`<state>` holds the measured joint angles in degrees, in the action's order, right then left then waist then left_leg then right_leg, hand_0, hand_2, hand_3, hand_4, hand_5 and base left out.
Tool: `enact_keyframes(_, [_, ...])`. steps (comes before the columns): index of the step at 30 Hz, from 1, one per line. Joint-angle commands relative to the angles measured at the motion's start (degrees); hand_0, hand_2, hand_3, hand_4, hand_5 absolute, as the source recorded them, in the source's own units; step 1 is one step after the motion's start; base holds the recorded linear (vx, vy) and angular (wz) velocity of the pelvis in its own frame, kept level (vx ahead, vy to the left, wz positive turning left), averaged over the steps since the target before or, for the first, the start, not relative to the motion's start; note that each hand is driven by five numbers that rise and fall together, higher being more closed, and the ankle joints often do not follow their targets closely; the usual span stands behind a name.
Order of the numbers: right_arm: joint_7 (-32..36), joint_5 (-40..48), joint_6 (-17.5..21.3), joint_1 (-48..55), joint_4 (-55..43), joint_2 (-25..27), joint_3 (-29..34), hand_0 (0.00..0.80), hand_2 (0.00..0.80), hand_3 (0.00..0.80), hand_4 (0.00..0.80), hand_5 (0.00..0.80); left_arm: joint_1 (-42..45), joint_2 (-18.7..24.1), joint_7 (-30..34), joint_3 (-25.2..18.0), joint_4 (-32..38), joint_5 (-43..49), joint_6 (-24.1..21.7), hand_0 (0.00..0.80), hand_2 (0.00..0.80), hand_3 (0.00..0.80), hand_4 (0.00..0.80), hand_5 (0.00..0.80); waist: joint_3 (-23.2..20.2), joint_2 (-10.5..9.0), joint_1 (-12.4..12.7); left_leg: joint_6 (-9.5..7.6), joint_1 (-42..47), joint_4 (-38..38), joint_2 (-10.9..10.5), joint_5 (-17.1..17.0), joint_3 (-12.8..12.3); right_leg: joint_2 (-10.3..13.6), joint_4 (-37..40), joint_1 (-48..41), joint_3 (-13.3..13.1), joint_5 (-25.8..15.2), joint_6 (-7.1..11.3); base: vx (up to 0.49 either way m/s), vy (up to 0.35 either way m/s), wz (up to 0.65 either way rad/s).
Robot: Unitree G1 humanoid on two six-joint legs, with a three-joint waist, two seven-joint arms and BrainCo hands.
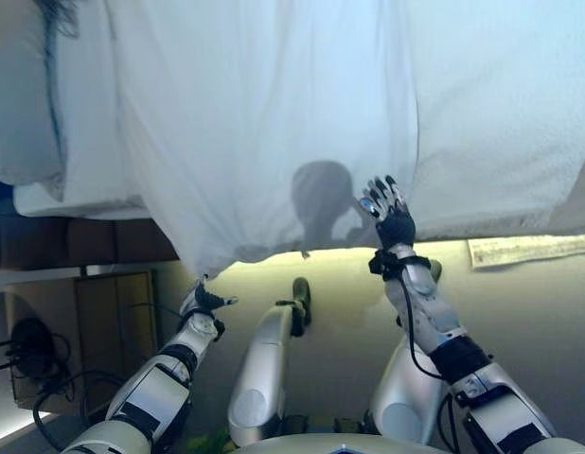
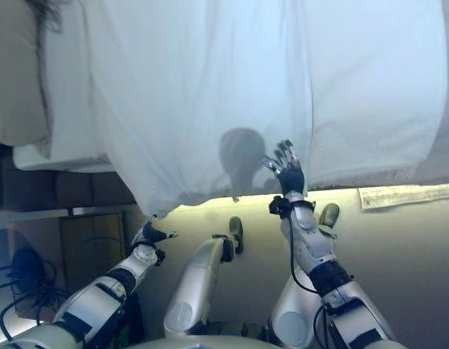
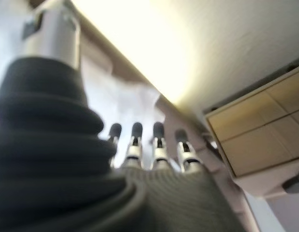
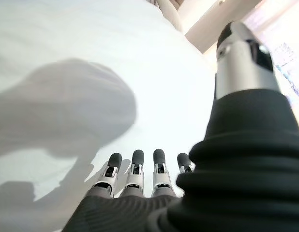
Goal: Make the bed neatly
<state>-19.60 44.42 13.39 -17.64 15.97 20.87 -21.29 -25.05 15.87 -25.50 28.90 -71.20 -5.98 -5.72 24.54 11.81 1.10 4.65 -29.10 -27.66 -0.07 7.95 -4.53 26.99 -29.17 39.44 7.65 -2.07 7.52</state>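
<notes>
A white duvet [image 1: 274,123] covers the bed and hangs over its near edge, ending in a drooping corner at the lower left. My right hand [image 1: 389,216] is raised in front of the hanging edge with straight fingers, open, at or just off the cloth; its wrist view shows the fingers [image 4: 135,169] before the white duvet [image 4: 91,58]. My left hand [image 1: 205,303] is low, just under the drooping corner, fingers straight and holding nothing. Its wrist view shows its fingers [image 3: 156,142] with white cloth [image 3: 120,96] beyond them.
A white pillow [image 1: 23,95] lies at the bed's left end, over the dark bed base [image 1: 75,241]. A wooden bedside cabinet [image 1: 94,317] stands at the lower left with a black device and cables [image 1: 32,345]. A strip [image 1: 529,249] of the bedding hangs down at right.
</notes>
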Motion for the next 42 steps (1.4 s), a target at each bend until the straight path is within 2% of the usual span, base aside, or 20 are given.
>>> enact_keyframes(1, [-4.5,-3.0,2.3,3.1,-4.5,-2.3,2.3,0.000,0.000,0.000,0.000,0.000,1.3,3.7,-2.7,-2.8,-0.4,-4.7,-4.2,0.000,0.000,0.000,0.000,0.000,-5.0,-2.05,2.5,-1.56,0.4,4.8,-0.4,-9.4,1.1,2.5,7.4,-4.4,-2.0,-9.1,3.18,0.113,-0.130,0.02])
enact_keyframes(6, [-10.7,-4.4,4.7,6.7,-1.0,-4.0,5.2,0.000,0.000,0.000,0.000,0.000,4.2,3.4,-0.5,-5.6,3.7,-10.2,-9.0,0.000,0.000,0.000,0.000,0.000,-7.4,-2.34,2.9,-1.50,6.4,7.9,0.3,-8.7,1.1,2.4,10.5,-11.3,0.0,-7.6,3.51,0.138,-0.158,-0.02])
enact_keyframes(11, [-13.2,-3.0,6.9,11.3,4.0,-6.0,10.1,0.000,0.000,0.000,0.000,0.000,8.2,1.7,3.5,-8.5,9.4,-13.1,-12.0,0.000,0.000,0.000,0.000,0.000,-9.8,-4.13,3.7,-1.55,12.7,10.6,1.3,-8.0,1.5,1.9,14.1,-19.5,3.0,-6.8,4.04,0.120,-0.213,-0.01])
enact_keyframes(14, [-11.2,-1.6,7.7,13.2,6.6,-7.6,12.5,0.000,0.000,0.000,0.000,0.000,10.3,1.3,5.5,-10.2,11.8,-13.8,-12.8,0.000,0.000,0.000,0.000,0.000,-11.0,-5.63,4.0,-1.74,15.0,11.8,1.7,-7.9,1.9,1.3,15.7,-23.1,4.2,-6.8,4.29,0.121,-0.272,0.03])
enact_keyframes(18, [-4.4,1.2,9.7,17.9,9.6,-10.3,15.1,0.000,0.000,0.000,0.000,0.000,14.8,0.9,9.3,-14.1,17.1,-14.5,-12.6,0.000,0.000,0.000,0.000,0.000,-14.0,-8.56,5.0,-1.91,20.1,14.9,2.5,-7.7,2.8,-1.1,19.3,-30.6,6.5,-6.4,4.21,0.161,-0.303,0.02])
enact_keyframes(22, [2.2,3.7,10.4,20.7,11.7,-11.5,17.8,0.000,0.000,0.000,0.000,0.000,17.4,0.4,14.3,-16.5,22.3,-17.6,-12.6,0.000,0.000,0.000,0.000,0.000,-16.1,-9.39,5.5,-2.15,23.8,18.3,3.3,-8.3,2.4,-3.0,21.8,-35.5,8.3,-5.9,4.05,0.082,-0.225,0.09])
enact_keyframes(28, [8.9,8.7,12.4,20.9,14.8,-13.7,20.2,0.000,0.000,0.000,0.000,0.000,20.2,-0.1,23.7,-19.4,30.1,-25.6,-10.8,0.000,0.000,0.000,0.000,0.000,-18.2,-10.14,7.5,-1.99,28.0,24.1,5.2,-10.3,3.3,-5.6,23.2,-40.2,10.0,-4.4,3.65,0.015,-0.161,0.23])
enact_keyframes(34, [7.1,12.7,13.7,19.1,16.3,-14.3,21.2,0.000,0.000,0.000,0.000,0.000,20.7,-0.4,29.2,-18.3,35.1,-27.0,-7.0,0.000,0.000,0.000,0.000,0.000,-19.4,-10.77,9.4,-1.37,30.0,28.4,6.0,-12.2,3.4,-8.3,26.3,-43.1,11.4,-3.7,3.47,-0.044,-0.102,0.22])
enact_keyframes(38, [1.8,10.4,13.9,16.6,18.0,-13.8,21.5,0.000,0.000,0.000,0.000,0.000,20.6,-0.5,31.9,-17.4,36.7,-28.3,-4.1,0.000,0.000,0.000,0.000,0.000,-19.7,-11.34,10.2,-1.37,30.4,27.8,6.1,-11.5,2.8,-8.6,26.8,-43.7,11.6,-3.7,3.33,-0.060,-0.048,0.10])
enact_keyframes(42, [-1.7,12.6,14.4,15.3,20.2,-13.4,21.8,0.000,0.000,0.000,0.000,0.000,20.3,-0.3,31.6,-17.1,37.7,-28.9,-2.9,0.000,0.000,0.000,0.000,0.000,-19.9,-11.76,10.3,-1.68,30.8,27.4,6.2,-11.1,2.2,-9.1,26.6,-43.9,10.9,-3.4,2.98,-0.033,-0.040,0.05])
